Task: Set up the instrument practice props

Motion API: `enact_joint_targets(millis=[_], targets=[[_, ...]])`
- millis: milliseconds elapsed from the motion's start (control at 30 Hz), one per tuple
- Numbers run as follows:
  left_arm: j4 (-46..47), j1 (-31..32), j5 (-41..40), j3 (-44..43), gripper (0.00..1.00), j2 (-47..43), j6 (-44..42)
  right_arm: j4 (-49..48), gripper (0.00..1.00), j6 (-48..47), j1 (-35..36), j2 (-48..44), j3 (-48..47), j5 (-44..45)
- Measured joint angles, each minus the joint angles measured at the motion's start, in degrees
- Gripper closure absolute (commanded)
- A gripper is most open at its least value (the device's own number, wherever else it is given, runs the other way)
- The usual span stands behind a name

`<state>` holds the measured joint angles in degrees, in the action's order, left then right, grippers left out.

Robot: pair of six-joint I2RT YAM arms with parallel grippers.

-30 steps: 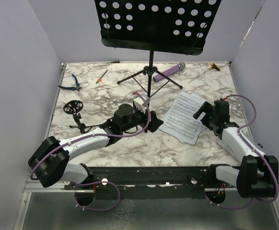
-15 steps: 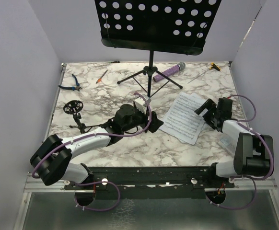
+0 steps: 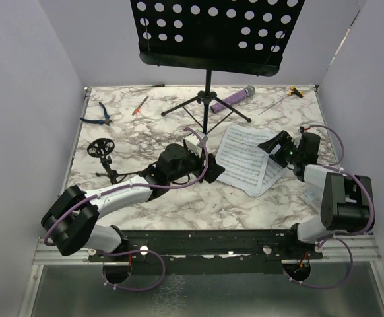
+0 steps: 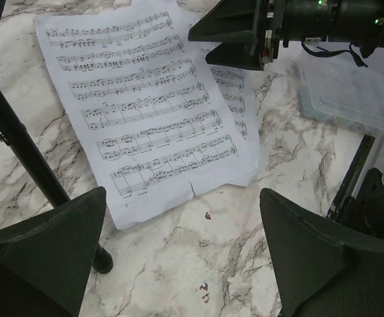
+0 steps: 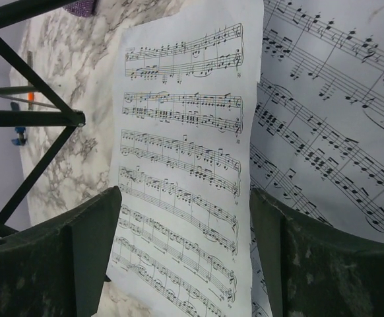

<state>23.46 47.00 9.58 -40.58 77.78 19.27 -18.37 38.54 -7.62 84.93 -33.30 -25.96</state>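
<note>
The tall black music stand (image 3: 208, 33) rises at the back, and one tripod leg (image 4: 20, 145) crosses the left wrist view. Two white sheet-music pages (image 3: 245, 158) lie fanned on the marble, the top page (image 5: 185, 165) shifted left over the lower one (image 5: 330, 132). My right gripper (image 3: 278, 145) is low over their right part, open, its fingers (image 5: 80, 251) straddling the top page. My left gripper (image 3: 205, 158) is open at the pages' left edge, above bare marble (image 4: 182, 224). The purple microphone (image 3: 235, 98) lies behind the stand. The small mic stand (image 3: 101, 146) is at the left.
Blue-handled pliers (image 3: 98, 113) and an orange screwdriver (image 3: 140, 104) lie at the back left. A yellow-and-black tool (image 3: 295, 92) is at the back right. A clear plastic box (image 4: 344, 96) sits near the right arm. Grey walls close in three sides.
My right gripper has swung left across the pages and its jaws have narrowed a little. The top page has slid left toward the stand. The left arm has not moved.
</note>
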Motion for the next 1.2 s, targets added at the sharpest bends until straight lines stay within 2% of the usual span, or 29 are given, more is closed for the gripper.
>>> enact_joint_targets(millis=[200,567,733,1000,1200], targets=[[-0.04,0.00,-0.22,0.28,0.01,-0.66,-0.02,-4.72,0.23,0.63,0.00,4.83,0.26,-3.54],[-0.22,0.00,-1.07,0.76,0.01,-1.51,-0.09,-7.26,0.23,0.00,0.00,9.09,-0.09,-3.30],[-0.44,0.00,-1.27,0.76,0.01,-1.79,-0.24,-15.93,0.26,2.03,0.00,13.92,-0.31,-7.89],[-0.48,0.00,-1.53,0.79,0.01,-2.25,-0.33,-33.68,0.36,11.21,0.02,21.57,0.44,-19.26],[-0.85,0.00,-1.75,0.79,0.01,-2.25,-0.44,-38.47,0.37,13.33,1.03,21.86,0.20,-22.97]])
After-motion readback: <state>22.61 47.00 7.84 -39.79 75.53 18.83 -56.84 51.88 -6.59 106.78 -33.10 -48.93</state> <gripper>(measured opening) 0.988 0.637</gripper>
